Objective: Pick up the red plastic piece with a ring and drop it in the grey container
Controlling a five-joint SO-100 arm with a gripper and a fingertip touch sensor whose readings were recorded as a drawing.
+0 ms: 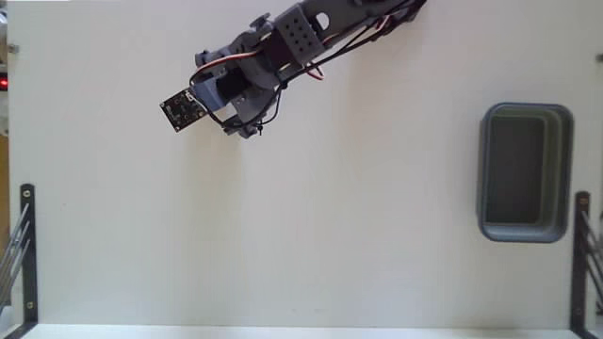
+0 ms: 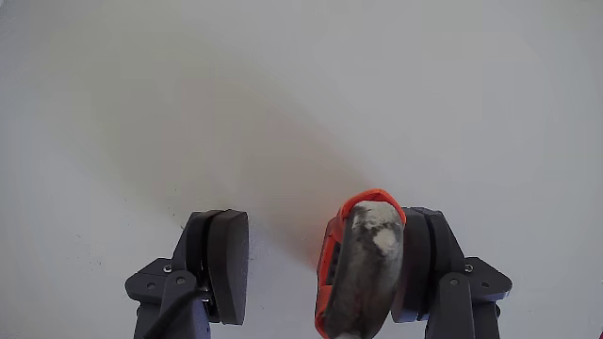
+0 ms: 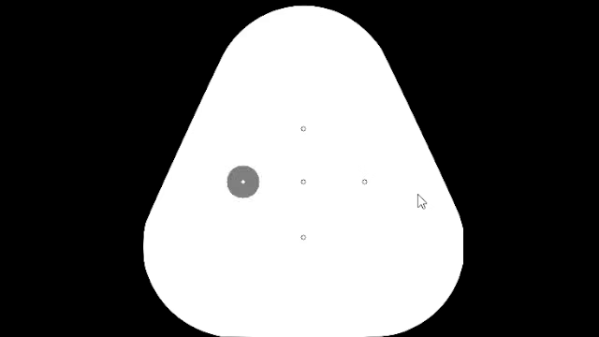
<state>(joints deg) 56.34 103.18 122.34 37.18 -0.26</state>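
Observation:
In the wrist view the red plastic piece with a ring stands upright between the fingers, its greyish centre facing the camera. It leans against the right finger, while the left finger stands clear of it with a gap. My gripper is open above the white table. In the fixed view the gripper is at the upper left and hides the piece. The grey container stands far off at the right side, with nothing seen inside.
A small black circuit board sticks out from the arm's wrist. Red wires run along the arm. Black metal brackets stand at the table's left and right edges.

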